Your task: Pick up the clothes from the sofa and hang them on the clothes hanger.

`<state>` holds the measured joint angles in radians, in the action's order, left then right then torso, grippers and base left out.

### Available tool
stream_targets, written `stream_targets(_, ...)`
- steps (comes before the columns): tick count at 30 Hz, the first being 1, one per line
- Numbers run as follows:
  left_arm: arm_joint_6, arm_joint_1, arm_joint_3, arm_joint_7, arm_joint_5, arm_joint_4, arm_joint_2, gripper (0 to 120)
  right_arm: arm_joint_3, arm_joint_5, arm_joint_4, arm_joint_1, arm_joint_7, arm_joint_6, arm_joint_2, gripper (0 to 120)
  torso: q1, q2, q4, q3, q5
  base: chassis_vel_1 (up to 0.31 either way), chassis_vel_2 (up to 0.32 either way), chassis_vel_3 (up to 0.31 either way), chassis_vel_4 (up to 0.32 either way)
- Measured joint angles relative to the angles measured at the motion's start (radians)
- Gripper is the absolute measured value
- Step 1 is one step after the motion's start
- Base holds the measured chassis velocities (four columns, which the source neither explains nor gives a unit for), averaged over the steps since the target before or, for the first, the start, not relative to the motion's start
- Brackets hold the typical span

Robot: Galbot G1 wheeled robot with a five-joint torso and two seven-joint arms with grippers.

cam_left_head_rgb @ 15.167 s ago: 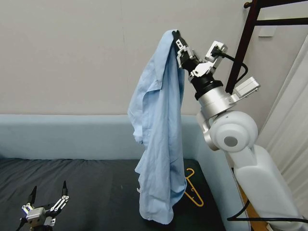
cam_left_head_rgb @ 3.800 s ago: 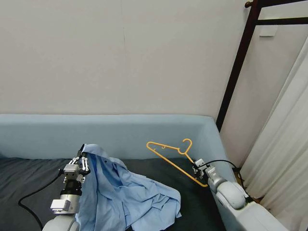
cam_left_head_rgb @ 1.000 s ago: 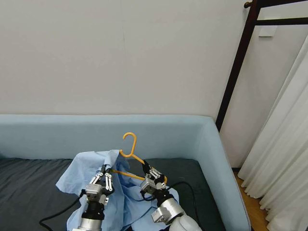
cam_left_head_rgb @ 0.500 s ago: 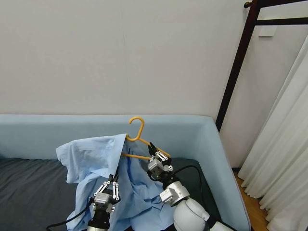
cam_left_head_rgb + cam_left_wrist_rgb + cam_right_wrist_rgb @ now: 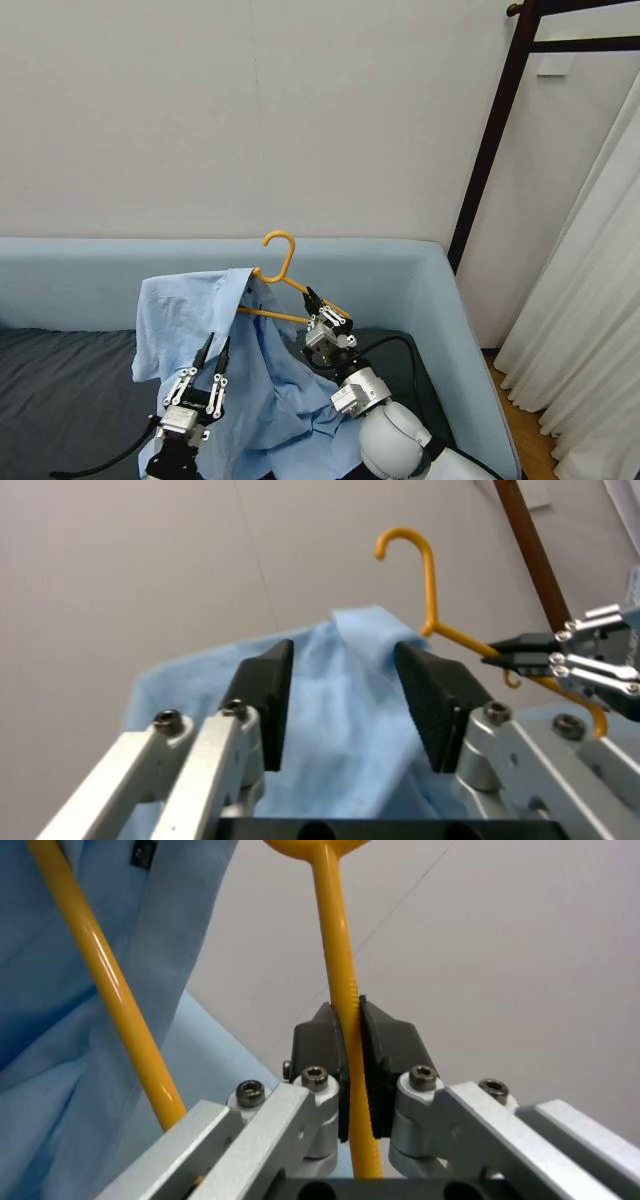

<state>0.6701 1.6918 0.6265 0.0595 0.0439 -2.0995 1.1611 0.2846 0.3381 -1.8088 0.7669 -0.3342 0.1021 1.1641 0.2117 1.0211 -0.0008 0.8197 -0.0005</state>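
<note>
- Over the sofa [image 5: 80,275], in the head view, the right gripper [image 5: 318,306] has carried the orange hanger [image 5: 281,283] higher than a second ago. The blue shirt [image 5: 190,320] now rides up with it, draped over the hanger's left arm. The right arm looks bare (so dressing seems only half done). The dark rack [image 5: 490,150] stands far right, well apart.
- From the left wrist, the left gripper [image 5: 345,667] has its jaws spread and empty. The shirt's collar [image 5: 365,630] lies beyond them, beside the hook.
- From the right wrist, the right gripper's jaws are clenched on the hanger's thin bar. The shirt looks soft, creased and limp.
</note>
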Motion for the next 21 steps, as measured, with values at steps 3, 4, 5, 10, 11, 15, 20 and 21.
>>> stream_targets(3,0.009,0.062,0.131,-0.044,0.145,-0.087,-0.113,59,-0.006,0.017,0.007,-0.010,0.012,-0.015,0.007,4,0.000,0.000,-0.0001,0.000,0.0002,0.000,0.000,0.000,0.000)
stream_targets(4,0.008,0.072,0.167,-0.072,0.201,-0.110,-0.150,65,-0.008,0.024,0.007,-0.013,0.014,-0.018,0.009,4,0.000,0.000,-0.0003,0.000,0.0002,0.000,0.000,0.000,0.000)
stream_targets(5,0.008,0.072,0.167,-0.072,0.201,-0.110,-0.150,65,-0.008,0.024,0.007,-0.013,0.014,-0.018,0.009,4,0.000,0.000,-0.0003,0.000,0.0002,0.000,0.000,0.000,0.000)
stream_targets(10,-0.066,0.063,0.278,-0.202,0.506,-0.119,-0.308,84,-0.011,0.059,-0.005,-0.011,0.021,-0.037,0.011,4,0.000,0.000,-0.0003,0.000,0.0003,0.000,0.000,0.000,0.000)
stream_targets(11,-0.089,0.047,0.281,-0.219,0.557,-0.100,-0.346,88,-0.013,0.069,-0.010,-0.006,0.022,-0.042,0.009,4,0.000,0.000,-0.0002,0.000,0.0000,0.000,0.000,0.000,0.000)
stream_targets(15,-0.147,-0.032,0.253,-0.299,0.675,-0.007,-0.472,98,-0.022,0.093,-0.013,0.013,0.025,-0.063,0.001,4,0.000,0.000,-0.0006,0.000,-0.0002,0.000,0.000,0.000,0.000)
stream_targets(20,-0.191,-0.183,0.187,-0.501,0.812,0.183,-0.670,100,-0.034,0.105,-0.004,0.031,0.026,-0.080,0.000,4,0.000,0.000,-0.0002,0.000,0.0000,0.000,0.000,0.000,0.000)
stream_targets(21,-0.191,-0.183,0.187,-0.501,0.812,0.183,-0.670,100,-0.034,0.105,-0.004,0.031,0.026,-0.080,0.000,4,0.000,0.000,-0.0002,0.000,0.0000,0.000,0.000,0.000,0.000)
